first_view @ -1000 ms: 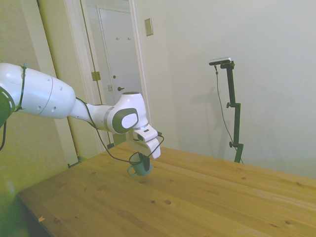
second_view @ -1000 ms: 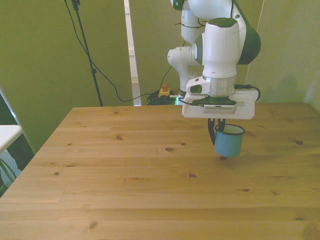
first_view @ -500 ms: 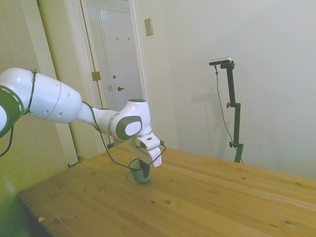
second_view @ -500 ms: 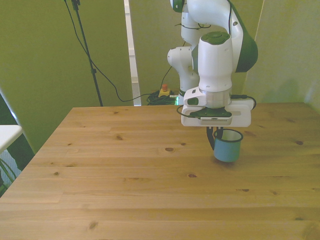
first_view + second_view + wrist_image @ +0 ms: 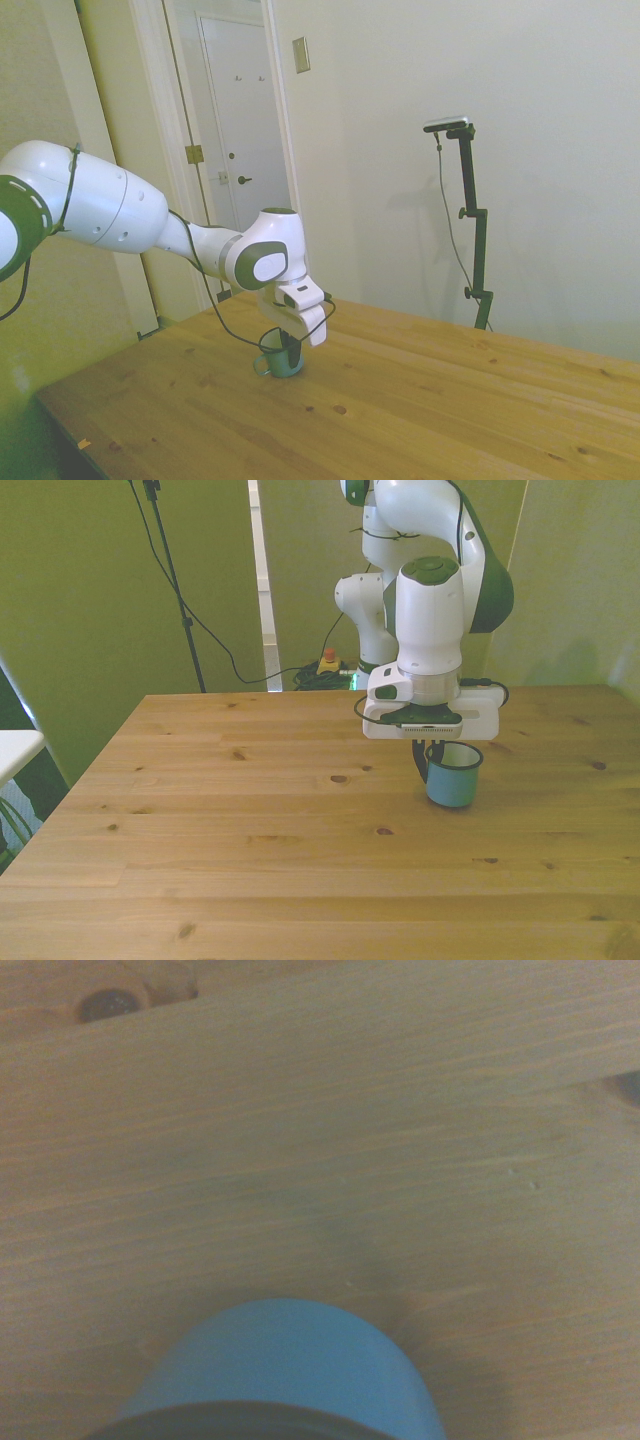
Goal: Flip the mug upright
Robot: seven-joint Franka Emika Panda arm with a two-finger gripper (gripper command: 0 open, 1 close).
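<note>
Our gripper (image 5: 431, 763) points straight down at the rim of the mug (image 5: 452, 777), its dark fingers pinching the wall on the side toward the front view's left. We count 1 mug and 1 arm (image 5: 150, 215) on 1 wooden table (image 5: 250, 830). The mug stands upright, mouth up, base on the wood toward the front view's right. We cannot see anything inside it. From the wrist we see its blue side (image 5: 280, 1360) against bare boards.

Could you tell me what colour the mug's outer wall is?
Blue-teal; the mug shows it best in the front view.
</note>
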